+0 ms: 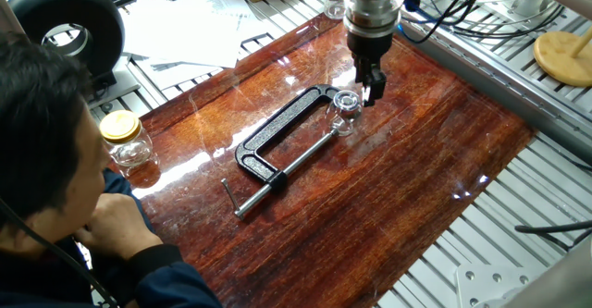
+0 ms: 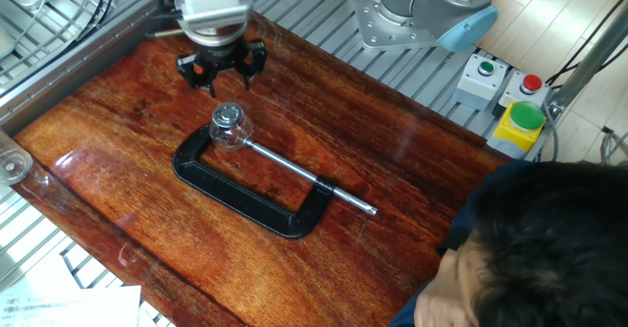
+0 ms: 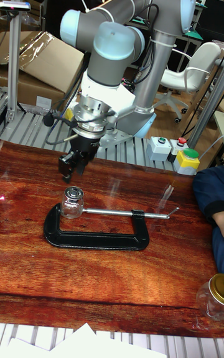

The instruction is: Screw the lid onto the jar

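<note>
Here one jar point(image 2: 228, 131) capped by one lid point(image 2: 228, 117), held in one C-clamp point(image 2: 257, 201), jaws point(image 2: 222, 71) released above.

Black clamp point(image 2: 250, 194) on streaked reddish-brown table point(image 2: 392, 150); clear jar point(image 2: 229, 131), its lid point(image 2: 227, 117) seemingly silvery.

Table point(image 1: 398, 178): glossy varnished reddish wood, glare streaks. G-clamp point(image 1: 277, 146): matt black metal frame, bright steel screw. Jar point(image 2: 229, 131): clear; lid point(image 2: 228, 117): silvery, glinting. My claw point(image 2: 222, 68): matt black.
</note>
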